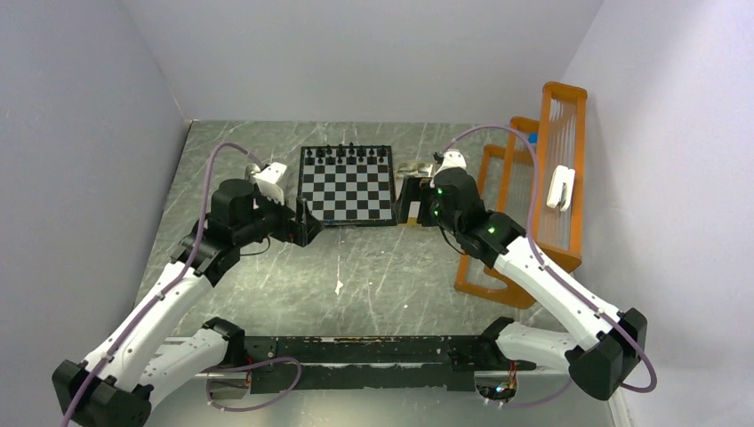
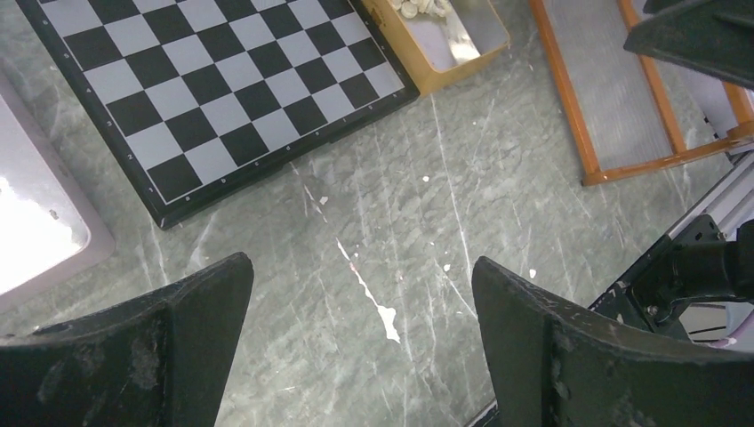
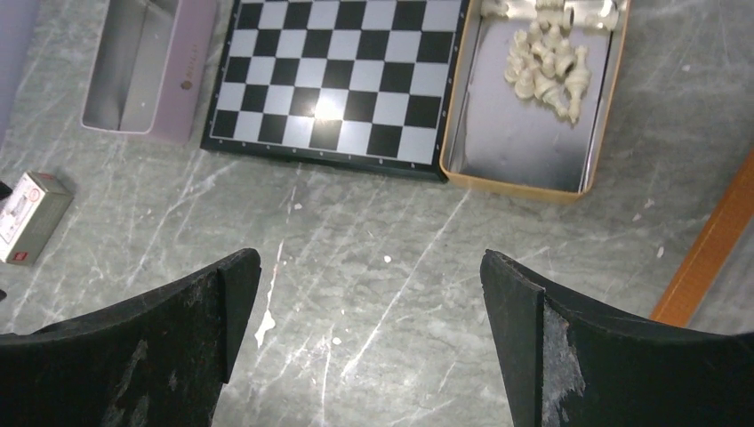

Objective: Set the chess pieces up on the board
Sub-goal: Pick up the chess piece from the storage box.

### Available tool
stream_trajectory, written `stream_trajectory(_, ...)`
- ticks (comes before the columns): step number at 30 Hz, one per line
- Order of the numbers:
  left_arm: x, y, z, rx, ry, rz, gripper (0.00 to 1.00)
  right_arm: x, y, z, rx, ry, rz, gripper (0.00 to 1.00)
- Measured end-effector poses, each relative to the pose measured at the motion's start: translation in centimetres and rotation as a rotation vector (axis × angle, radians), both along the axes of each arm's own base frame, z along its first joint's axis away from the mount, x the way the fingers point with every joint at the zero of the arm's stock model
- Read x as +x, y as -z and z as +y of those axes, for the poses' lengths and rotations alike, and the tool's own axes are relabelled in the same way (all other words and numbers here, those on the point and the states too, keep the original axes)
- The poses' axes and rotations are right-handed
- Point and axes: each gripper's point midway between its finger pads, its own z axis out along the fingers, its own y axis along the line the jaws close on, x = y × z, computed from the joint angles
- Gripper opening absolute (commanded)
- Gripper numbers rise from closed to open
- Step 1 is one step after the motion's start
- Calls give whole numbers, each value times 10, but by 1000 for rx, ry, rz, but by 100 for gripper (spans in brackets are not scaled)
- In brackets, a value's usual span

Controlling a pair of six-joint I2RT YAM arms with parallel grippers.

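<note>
Surface: grey-green stone-look table (image 1: 373, 267), veined and scuffed, flecked with white; plain pale walls (image 1: 373, 53) close it in on three sides.
Board (image 1: 347, 185): flat square of black and white checks in a thin dark frame, at 12 o'clock from the table's middle. Being square, it has no long axis. Its edges run parallel with the table's edges.
Black pieces (image 1: 347, 153): tiny, upright, lined along the board's far edge; the line runs from 9 to 3 o'clock.
Cream pieces (image 3: 547, 62): a small heap, mostly toppled, in the far end of the tan tray.
Tan tray (image 3: 525, 133): shallow oblong tin with rounded corners, tan outside and dull silver inside. It lies just beside the board's 3 o'clock edge, long axis 6 to 12 o'clock.
Pink tray (image 3: 191, 80): oblong metal tin with pale pink walls and a silvery floor, at the board's 9 o'clock, long axis 6 to 12 o'clock.
Small box (image 3: 31, 218): grey, with a white-and-red face, at 7 o'clock from the pink tray.
Rack (image 1: 533, 196): orange frame strung with thin wires, at 3 o'clock by the right wall, carrying a white block (image 1: 560, 187).
Left claw (image 2: 360, 347): released, its matte black, scratched fingers (image 2: 613, 356) spread wide over bare table at the board's 7 o'clock corner.
Right claw (image 3: 369, 347): released and spread wide over bare table at the board's 5 o'clock, near the tan tray's near end.
</note>
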Motion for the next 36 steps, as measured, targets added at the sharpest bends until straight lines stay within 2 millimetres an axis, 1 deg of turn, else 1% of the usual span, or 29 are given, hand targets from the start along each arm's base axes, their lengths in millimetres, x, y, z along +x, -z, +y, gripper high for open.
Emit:
stream_trajectory(3,-7,-8,5,-8,-9,-20,98,7,-11,4,-1,-14,-32,97)
stream_trajectory(4,-11,-17,10,-13,-27,-51,98,18,-16,10,-16,-23,-60,93)
stream_trajectory(5,-11,-17,11,-14,-27,-53,98,18,-16,10,-18,-24,-61,89)
stream_trajectory(6,-12,-20,13,-15,-38,-69,98,22,-13,10,-42,-21,-61,79)
stream_trajectory(7,-12,-20,17,-11,-53,-81,98,28,-11,8,-75,-8,-65,64)
stream_trajectory(9,-14,-17,23,-2,-78,-90,98,48,-6,9,-146,21,-76,46)
stream_trajectory(11,-14,-14,27,9,-96,-91,98,64,8,9,-219,47,-66,37)
stream_trajectory(12,-13,-14,28,12,-102,-92,98,73,20,8,-265,61,-53,34)
stream_trajectory(14,-11,-10,29,22,-108,-82,98,83,41,4,-332,68,-23,31)
stream_trajectory(17,-11,-5,29,35,-110,-67,98,95,72,-9,-403,78,37,30)
stream_trajectory(20,-12,-5,30,37,-110,-66,97,109,91,-23,-408,90,82,30)
stream_trajectory(22,-12,-7,30,35,-111,-72,97,118,98,-30,-393,96,92,30)
stream_trajectory(25,-13,-9,31,31,-111,-81,98,131,105,-33,-371,94,101,31)
stream_trajectory(29,-14,-9,31,31,-110,-82,98,152,116,-29,-358,85,111,32)
stream_trajectory(32,-14,-10,31,30,-111,-83,97,166,125,-23,-353,71,122,32)
stream_trajectory(36,-14,-11,31,29,-111,-87,98,180,136,-20,-358,64,135,32)
